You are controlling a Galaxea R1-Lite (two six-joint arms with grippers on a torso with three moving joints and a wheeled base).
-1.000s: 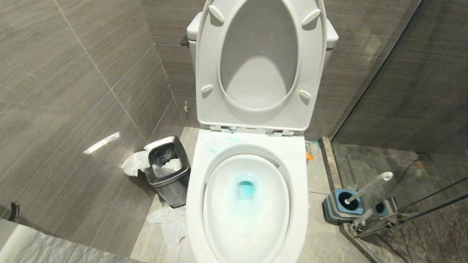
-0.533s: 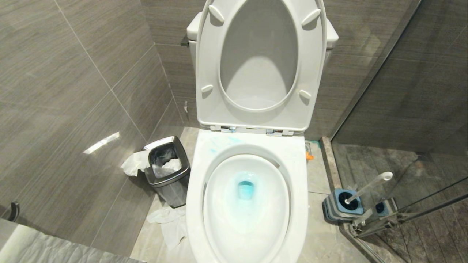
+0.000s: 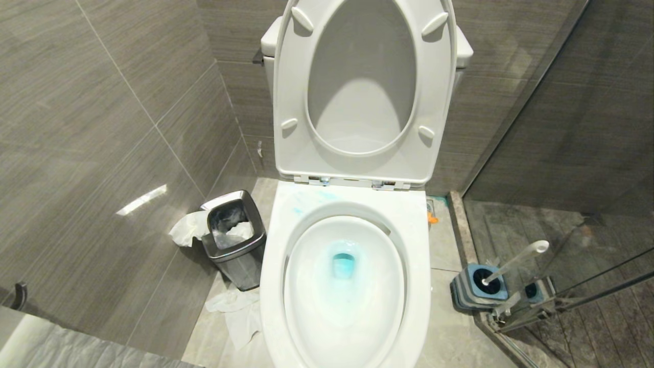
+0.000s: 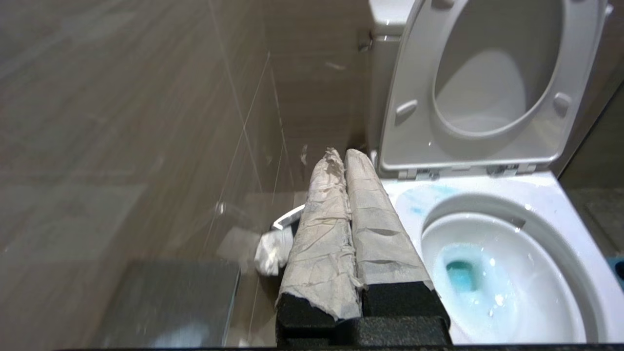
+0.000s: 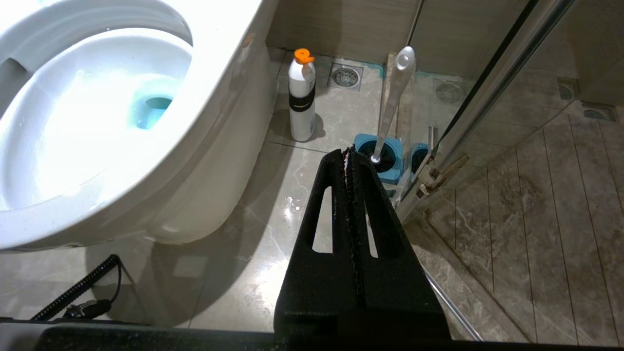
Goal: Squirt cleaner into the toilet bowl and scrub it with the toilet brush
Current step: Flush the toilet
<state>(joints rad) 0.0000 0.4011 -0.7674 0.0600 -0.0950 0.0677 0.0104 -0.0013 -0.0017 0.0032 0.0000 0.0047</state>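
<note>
— Between the tiled wall and the glass shower screen, what was the biggest thing you saw?

— That was the toilet bowl (image 3: 345,286), glossy white porcelain, a long oval basin with a wide flat rim, its seat (image 3: 361,92) tipped up against the tank. Hard, slick, fixed to the floor; nothing to grip there, only to scrub against. I'd guess a wet brush would skate on that glaze.

— And the cleaner?

— The cleaner (image 3: 343,266) lay as a bright turquoise pool at the bottom of the basin, with faint blue smears on the back of the rim. On the floor beside the pedestal stood a white bottle (image 5: 302,100) with an orange cap and a dark band. I couldn't tell whether the blue came from it.

— Where was the toilet brush?

— The toilet brush (image 3: 516,261) leaned in its squat grey holder (image 3: 477,287) with the blue top, on the floor to the robot's right, just beside the glass. Slim, stiff white plastic, light by the look of it, smooth enough to slip. I'd take it high on the shaft, just under the flattened oval end, where it stood clear of the holder.

— The claws?

— The right claw (image 5: 348,155) was pressed together, empty, its tips pointing toward the holder. The left claw (image 4: 341,158), fingers wrapped in crinkled paper, was also closed on nothing, hanging beside the bowl above a small steel waste bin (image 3: 234,237) with tissue scattered round it.
</note>
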